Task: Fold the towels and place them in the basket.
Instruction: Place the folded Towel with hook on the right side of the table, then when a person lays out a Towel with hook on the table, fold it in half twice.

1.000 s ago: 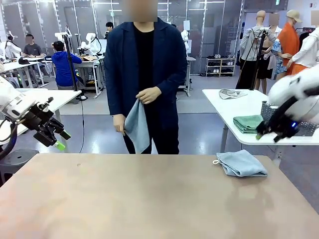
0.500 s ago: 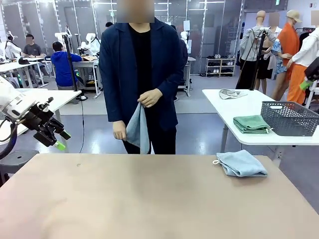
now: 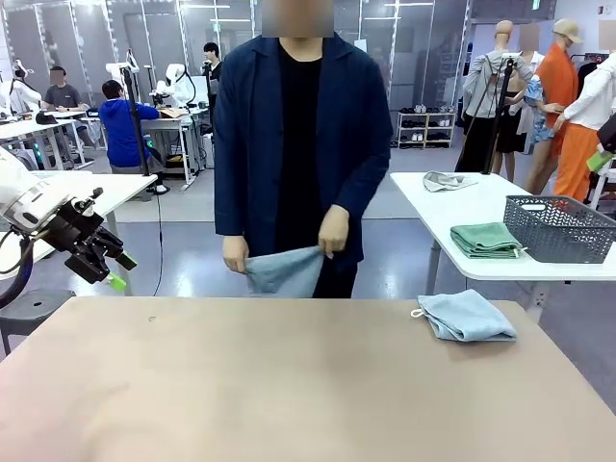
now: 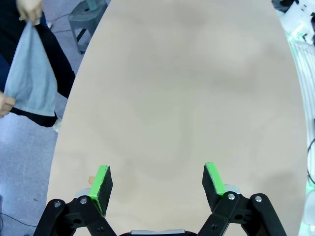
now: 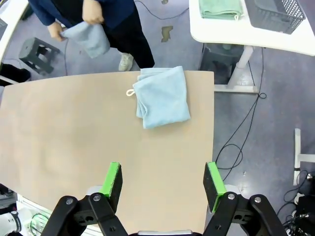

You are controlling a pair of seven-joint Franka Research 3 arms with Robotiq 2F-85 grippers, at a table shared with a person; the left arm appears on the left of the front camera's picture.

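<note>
A folded pale blue towel [image 3: 467, 316] with a white loop lies on the tan table [image 3: 289, 385] at the right; the right wrist view looks down on this towel [image 5: 162, 98] from high above. The person at the far edge holds a second towel [image 3: 284, 270] stretched between both hands, and it hangs at the upper left in the left wrist view [image 4: 32, 73]. My left gripper [image 3: 120, 271] hovers open off the table's left edge, nothing between its pads. My right gripper [image 5: 162, 184] is open and empty well above the table. The dark mesh basket [image 3: 558, 228] stands on a white side table.
A folded green cloth [image 3: 486, 239] lies beside the basket on the white side table [image 3: 433, 197], with a grey cloth [image 3: 443, 180] farther back. A stool [image 3: 34, 308] stands under my left arm. Power cables trail on the floor to the right [image 5: 246, 123].
My right arm has lifted up and out of the front view at the right. The person shifted and drew the hanging towel out between both hands. My left arm stayed still.
</note>
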